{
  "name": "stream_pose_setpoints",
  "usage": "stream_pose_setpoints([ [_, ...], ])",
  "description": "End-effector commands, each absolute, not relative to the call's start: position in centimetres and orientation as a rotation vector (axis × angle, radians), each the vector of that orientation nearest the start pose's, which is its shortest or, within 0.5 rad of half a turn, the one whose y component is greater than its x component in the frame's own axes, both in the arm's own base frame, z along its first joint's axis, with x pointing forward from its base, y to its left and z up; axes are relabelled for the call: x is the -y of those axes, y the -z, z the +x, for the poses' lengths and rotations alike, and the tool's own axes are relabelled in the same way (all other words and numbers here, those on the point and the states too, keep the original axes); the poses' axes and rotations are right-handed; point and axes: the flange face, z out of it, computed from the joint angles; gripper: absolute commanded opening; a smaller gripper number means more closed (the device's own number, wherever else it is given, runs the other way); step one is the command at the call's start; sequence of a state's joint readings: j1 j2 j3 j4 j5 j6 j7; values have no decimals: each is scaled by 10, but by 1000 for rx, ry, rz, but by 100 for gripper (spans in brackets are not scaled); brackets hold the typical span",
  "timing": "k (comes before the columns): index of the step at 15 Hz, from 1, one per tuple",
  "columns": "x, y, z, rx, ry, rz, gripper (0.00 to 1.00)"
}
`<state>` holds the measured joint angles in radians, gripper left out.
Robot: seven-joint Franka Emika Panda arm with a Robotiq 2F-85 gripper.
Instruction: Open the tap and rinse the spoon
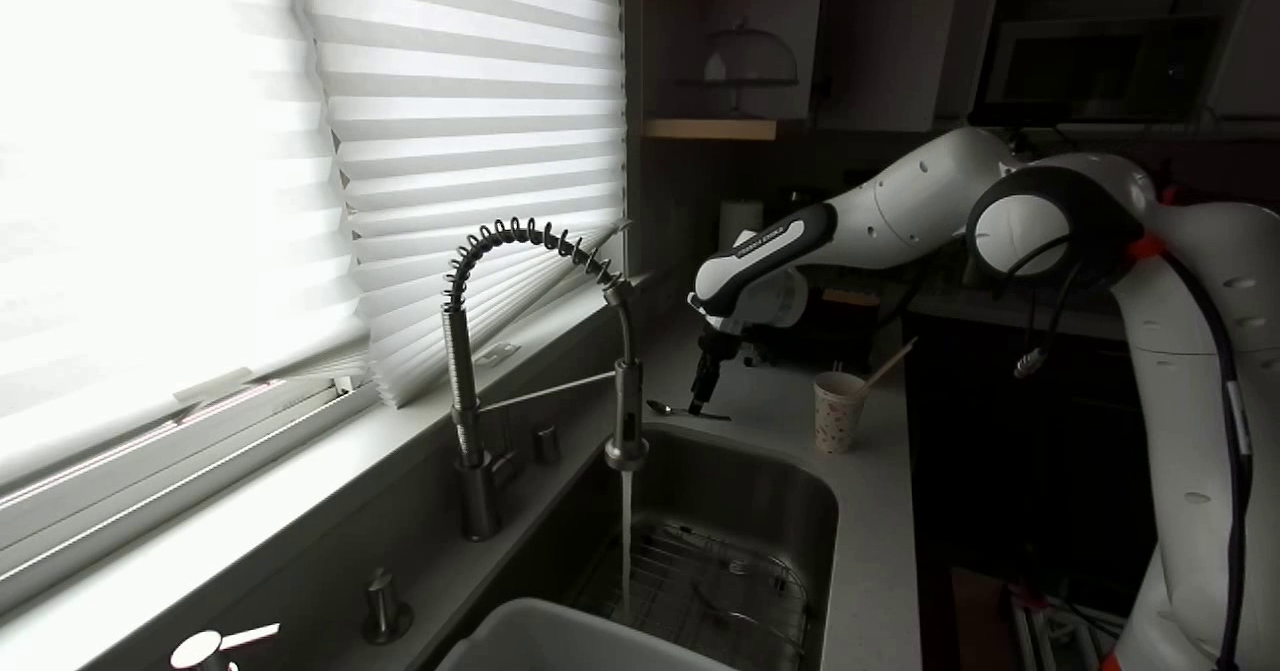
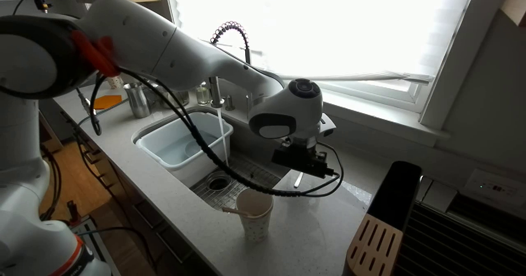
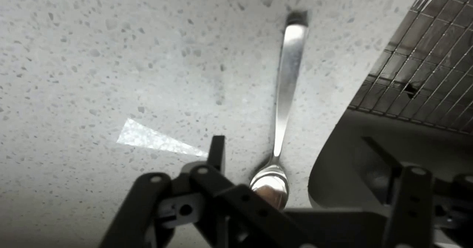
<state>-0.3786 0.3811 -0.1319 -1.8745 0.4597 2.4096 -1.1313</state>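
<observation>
The silvery spring-neck tap (image 1: 627, 406) stands at the sink, and a stream of water (image 1: 627, 531) runs from its sprayer head. The tap also shows in an exterior view (image 2: 215, 93), partly behind the arm. The metal spoon (image 3: 290, 70) lies on the counter beside the sink edge; it also shows in both exterior views (image 1: 660, 408) (image 2: 298, 180). My gripper (image 3: 292, 141) is open and empty over the spoon's bowl end. In the wrist view the bowl appears between the fingers, its end hidden by the gripper. My gripper points down in an exterior view (image 1: 703, 386).
The sink (image 1: 740, 471) holds a wire rack (image 3: 417, 59) and a white tub (image 2: 197, 169) with water. A paper cup (image 1: 835, 421) with a stick stands on the counter near the sink. A wooden-fronted black object (image 2: 380, 235) stands at the counter's side. Window blinds (image 1: 480, 101) hang behind the tap.
</observation>
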Motion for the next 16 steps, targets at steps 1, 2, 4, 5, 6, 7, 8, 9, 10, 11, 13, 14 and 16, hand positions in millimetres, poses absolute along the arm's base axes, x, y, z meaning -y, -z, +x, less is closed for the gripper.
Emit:
stream_pose_setpoints([
  [1,317,-322,575,505,469,-2977,59],
  [2,318,-321,577,510,467,-2974,49],
  [4,318,-319,578,517,460,-2972,36],
  [5,318,-318,579,524,456,-2970,77],
  [6,317,-316,580,527,452,-2967,73],
  [7,316,-315,581,530,447,-2964,73],
  [8,316,-314,582,532,444,-2961,53],
  [9,315,-313,583,536,441,-2959,32],
  [10,315,-312,583,537,440,-2958,32],
  [11,314,-312,583,539,439,-2957,25],
  [13,313,-311,584,541,434,-2959,8],
  [14,313,-311,584,545,429,-2959,2],
  [16,312,-311,584,551,424,-2959,0],
])
